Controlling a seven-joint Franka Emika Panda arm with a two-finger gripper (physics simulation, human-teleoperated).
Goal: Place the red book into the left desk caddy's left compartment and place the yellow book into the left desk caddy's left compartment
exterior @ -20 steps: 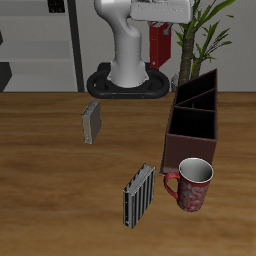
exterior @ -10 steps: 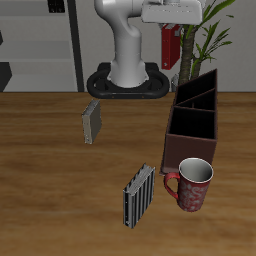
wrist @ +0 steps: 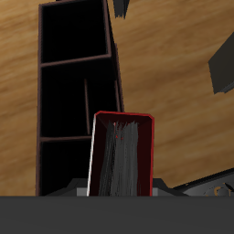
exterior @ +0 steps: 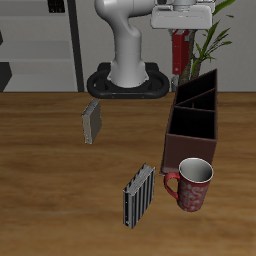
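Hanging high, hand [exterior: 180,32] gripping red book [exterior: 178,50], seemingly above left desk caddy [exterior: 193,125].

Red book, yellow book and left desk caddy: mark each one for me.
red book [wrist: 122,155]: wrist view, on its white page edges.
yellow book [exterior: 92,121]: exterior view, on its tan cover.
left desk caddy [exterior: 189,149]: exterior view, on its front outer wall.

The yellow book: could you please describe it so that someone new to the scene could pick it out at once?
Start at the robot's round black base at the table's back. Just in front of it, the yellow book stands alone on the bare wood, away from the left desk caddy. It is plain greyish tan, unlike the striped book beside the red mug.
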